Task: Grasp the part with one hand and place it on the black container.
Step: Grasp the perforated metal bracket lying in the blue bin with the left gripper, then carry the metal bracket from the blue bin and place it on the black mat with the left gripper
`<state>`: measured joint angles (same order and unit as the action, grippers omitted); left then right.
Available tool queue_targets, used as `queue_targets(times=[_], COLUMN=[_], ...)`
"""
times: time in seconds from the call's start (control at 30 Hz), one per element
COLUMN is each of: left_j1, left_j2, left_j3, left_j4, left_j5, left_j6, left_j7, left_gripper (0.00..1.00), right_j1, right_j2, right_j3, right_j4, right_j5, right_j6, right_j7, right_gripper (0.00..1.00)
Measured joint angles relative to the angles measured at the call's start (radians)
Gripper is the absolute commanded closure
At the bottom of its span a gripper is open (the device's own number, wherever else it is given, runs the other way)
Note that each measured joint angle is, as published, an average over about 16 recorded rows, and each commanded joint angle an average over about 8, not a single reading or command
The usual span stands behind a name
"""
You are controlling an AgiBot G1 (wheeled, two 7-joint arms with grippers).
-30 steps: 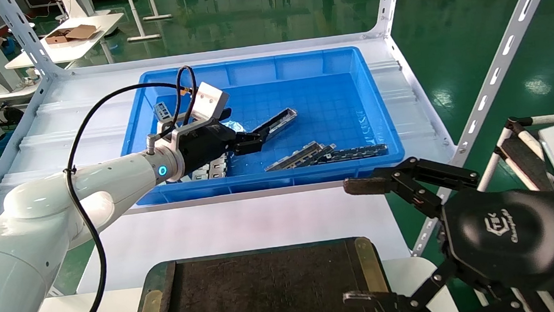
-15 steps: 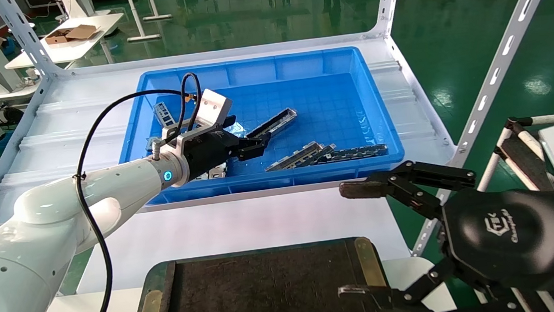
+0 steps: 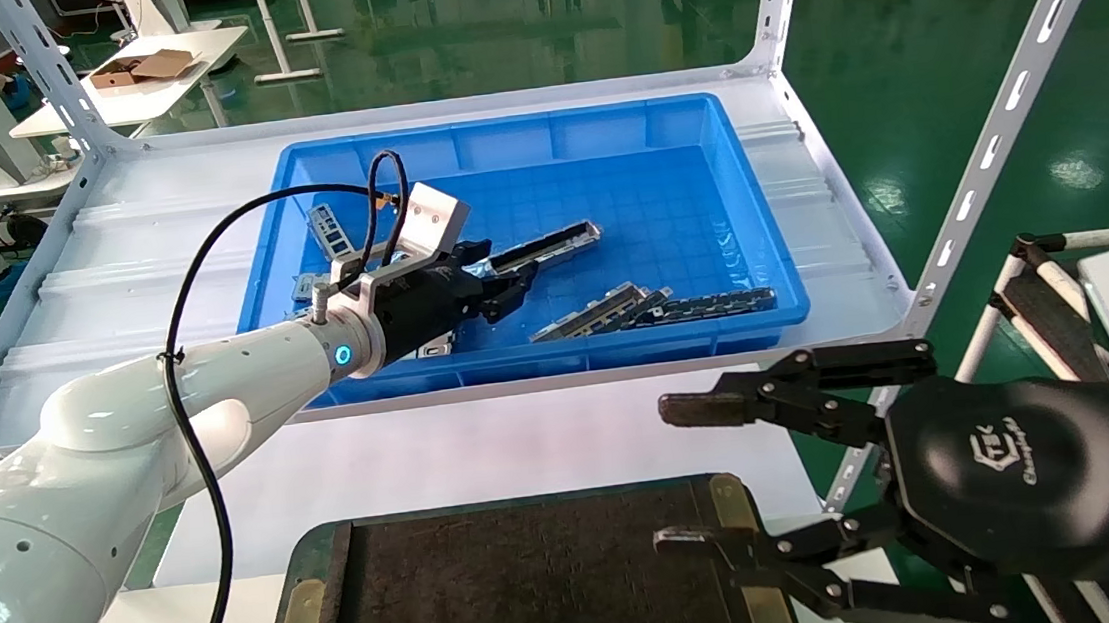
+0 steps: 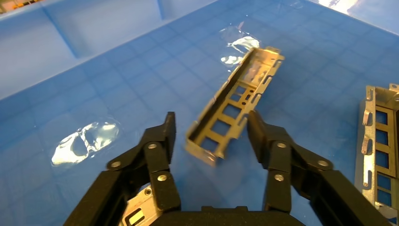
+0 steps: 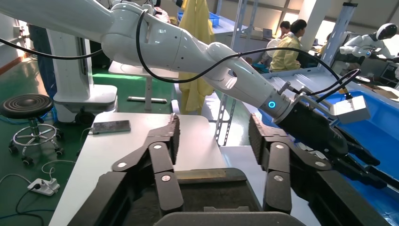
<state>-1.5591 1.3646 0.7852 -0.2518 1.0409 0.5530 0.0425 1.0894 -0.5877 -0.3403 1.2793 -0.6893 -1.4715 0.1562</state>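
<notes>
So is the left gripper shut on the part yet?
No, open: the left gripper has its fingers either side of the part, gaps showing.

The left gripper (image 3: pixel 511 290) reaches into the blue bin (image 3: pixel 758 223) on the white shelf (image 3: pixel 154 206), its black fingers at the near end of the part (image 3: pixel 549 246), a long grey channel lying at a slant on the bin floor. More metal pieces (image 3: pixel 650 308) lie near the bin's front wall. The right gripper (image 3: pixel 709 469) hangs with fingers spread over the right edge of the black container (image 3: pixel 499 597).
</notes>
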Motion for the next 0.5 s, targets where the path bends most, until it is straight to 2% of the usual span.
queue_targets(times=[0.5], left_j1=[-0.004], left_j2=[-0.002], left_j3=[0.066], left_j4=[-0.002], left_j5=[-0.065], left_j6=[-0.023], left_j7=[-0.012], left_gripper=[1.0], right_j1=[0.0], right_j2=[0.0], right_j3=[0.0], right_j4=[0.0], right_j5=[0.0], right_j6=[0.0], right_j7=[0.0], right_gripper=[1.0])
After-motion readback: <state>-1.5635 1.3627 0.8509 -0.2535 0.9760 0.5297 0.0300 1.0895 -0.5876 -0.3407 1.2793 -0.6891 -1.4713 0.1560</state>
